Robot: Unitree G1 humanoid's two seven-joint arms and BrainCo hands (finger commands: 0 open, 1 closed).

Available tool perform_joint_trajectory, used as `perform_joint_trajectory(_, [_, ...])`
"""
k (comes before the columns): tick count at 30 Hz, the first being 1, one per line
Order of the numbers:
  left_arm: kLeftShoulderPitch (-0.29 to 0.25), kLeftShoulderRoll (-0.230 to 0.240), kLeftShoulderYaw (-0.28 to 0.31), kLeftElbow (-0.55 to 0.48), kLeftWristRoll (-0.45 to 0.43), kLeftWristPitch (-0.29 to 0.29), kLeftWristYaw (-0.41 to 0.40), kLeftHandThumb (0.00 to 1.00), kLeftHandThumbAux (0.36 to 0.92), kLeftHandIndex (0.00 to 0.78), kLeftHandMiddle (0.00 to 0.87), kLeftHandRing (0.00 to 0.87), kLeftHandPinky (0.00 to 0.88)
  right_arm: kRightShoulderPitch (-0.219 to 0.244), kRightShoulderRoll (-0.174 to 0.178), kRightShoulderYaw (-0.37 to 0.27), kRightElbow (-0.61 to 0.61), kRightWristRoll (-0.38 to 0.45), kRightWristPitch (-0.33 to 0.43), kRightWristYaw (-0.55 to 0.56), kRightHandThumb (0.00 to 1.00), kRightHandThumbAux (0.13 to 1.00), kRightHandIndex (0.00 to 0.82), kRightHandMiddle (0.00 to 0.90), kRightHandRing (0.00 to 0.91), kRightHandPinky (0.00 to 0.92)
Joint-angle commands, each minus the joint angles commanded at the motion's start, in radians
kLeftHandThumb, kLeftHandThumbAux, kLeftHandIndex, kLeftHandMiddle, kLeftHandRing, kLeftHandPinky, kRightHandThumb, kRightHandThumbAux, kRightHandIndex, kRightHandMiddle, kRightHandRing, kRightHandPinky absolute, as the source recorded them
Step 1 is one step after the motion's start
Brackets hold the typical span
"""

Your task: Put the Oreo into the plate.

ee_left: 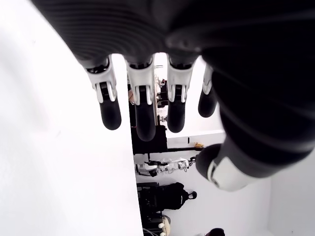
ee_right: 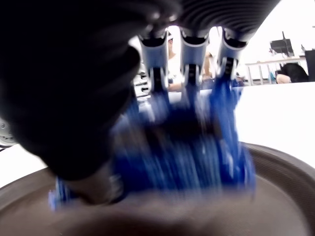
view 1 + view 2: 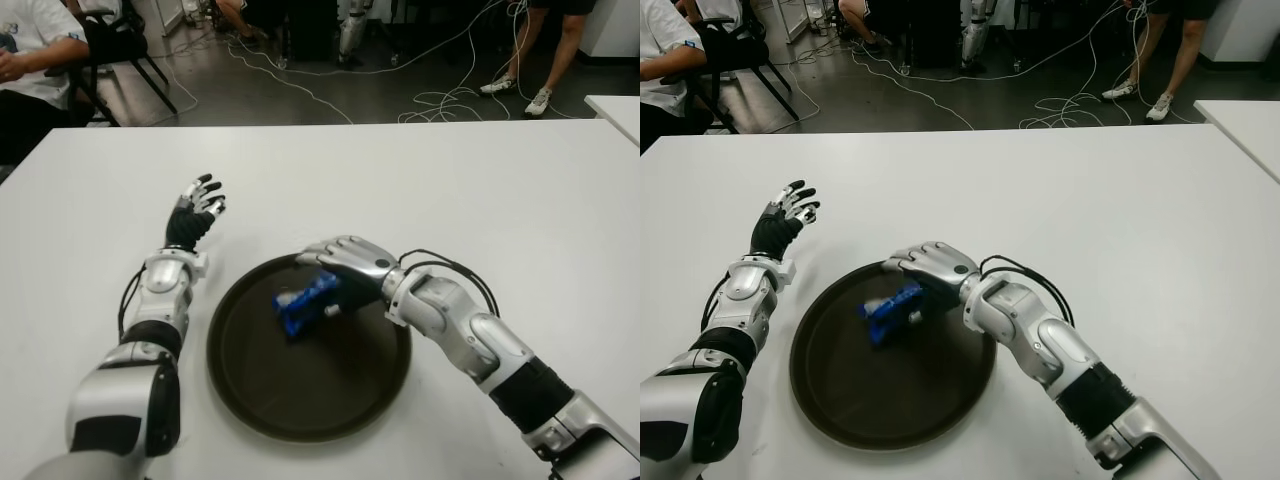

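Observation:
A blue Oreo pack (image 3: 303,305) lies tilted on the dark round plate (image 3: 300,390) in front of me, its right end under my right hand (image 3: 335,272). That hand hovers over the plate's far side, fingers stretched out and loosened above the pack. In the right wrist view the Oreo pack (image 2: 197,157) shows smeared between the straight fingers (image 2: 191,73) and the thumb, its lower edge down at the plate (image 2: 275,196). My left hand (image 3: 198,205) is idle, to the left of the plate, fingers spread and holding nothing (image 1: 177,147).
The white table (image 3: 480,200) stretches wide on every side of the plate. Beyond its far edge are cables on the floor (image 3: 440,95), a chair with a seated person (image 3: 30,60) at the left, and a standing person's legs (image 3: 545,60).

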Motion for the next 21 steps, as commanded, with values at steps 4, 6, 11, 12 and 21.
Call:
perform_joint_trajectory(4, [0.000,0.001,-0.001,0.001,0.001,0.002,0.003,0.153,0.731,0.115,0.182,0.175,0.181,0.000,-0.001,0.003,-0.001,-0.013,0.011,-0.006,0.003,0.561,0.002,0.004,0.004,0.004])
perform_joint_trajectory(6, [0.001,0.001,-0.002,0.000,0.001,0.000,0.002,0.152,0.735,0.116,0.184,0.177,0.185,0.004,-0.005,0.001,-0.001,-0.022,0.009,-0.023,0.001,0.540,0.001,0.002,0.002,0.002])
perform_joint_trajectory(11, [0.003,0.002,-0.004,0.000,0.004,-0.008,0.002,0.151,0.740,0.116,0.183,0.173,0.181,0.006,-0.006,-0.003,0.003,-0.036,0.007,-0.044,0.000,0.465,0.000,0.000,0.000,0.000])
perform_joint_trajectory(12, [0.003,0.002,-0.004,0.000,0.004,-0.008,0.002,0.151,0.740,0.116,0.183,0.173,0.181,0.006,-0.006,-0.003,0.004,-0.037,0.009,-0.045,0.000,0.461,0.000,0.000,0.000,0.000])
perform_joint_trajectory(21, [0.000,0.003,-0.005,0.000,0.004,-0.006,0.002,0.147,0.735,0.120,0.188,0.182,0.197,0.001,-0.002,-0.009,0.016,-0.060,0.046,-0.054,0.000,0.429,0.000,0.000,0.000,0.000])
